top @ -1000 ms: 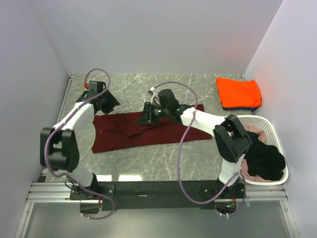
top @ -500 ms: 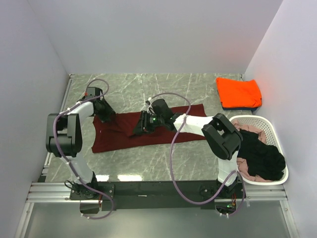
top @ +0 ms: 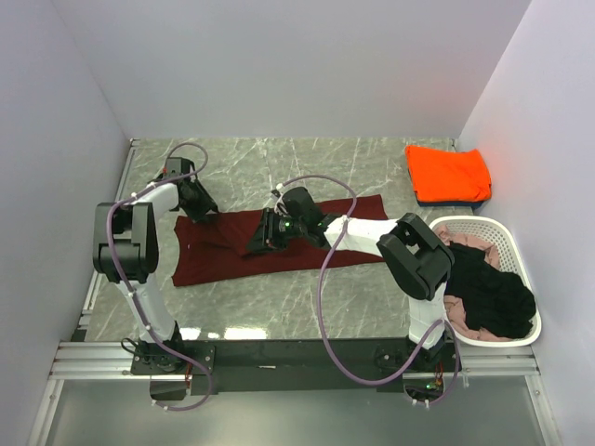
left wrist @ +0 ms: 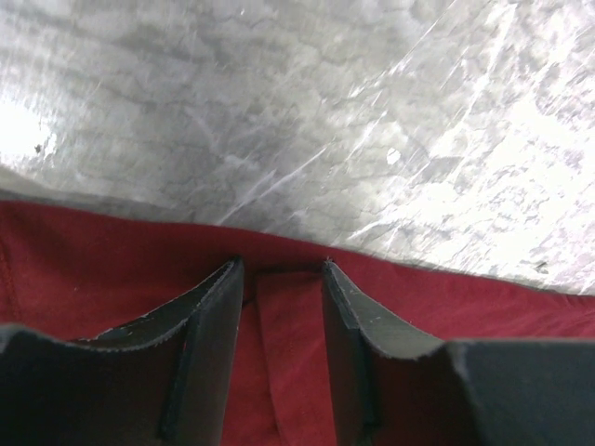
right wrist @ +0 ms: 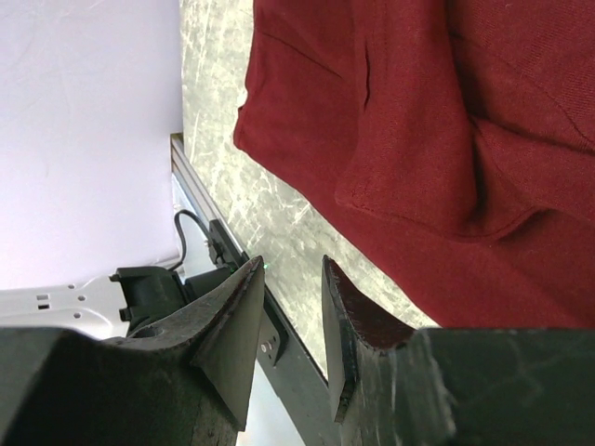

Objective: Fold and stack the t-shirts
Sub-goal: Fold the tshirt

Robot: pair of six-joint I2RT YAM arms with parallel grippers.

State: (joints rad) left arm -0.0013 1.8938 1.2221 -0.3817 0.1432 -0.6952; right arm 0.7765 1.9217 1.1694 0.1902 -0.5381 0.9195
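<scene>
Maroon tee (top: 218, 258) runs long axis L-R; left claw (left wrist: 279, 268) sits open astride its far hem, right claw (right wrist: 293, 265) open & empty mid-shirt.

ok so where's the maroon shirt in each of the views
top external: maroon shirt spread across the table's middle
left wrist: fills the lower half, marble above it
right wrist: upper right
shared landmark: grey marble tabletop bordering the shirt's edge
</scene>
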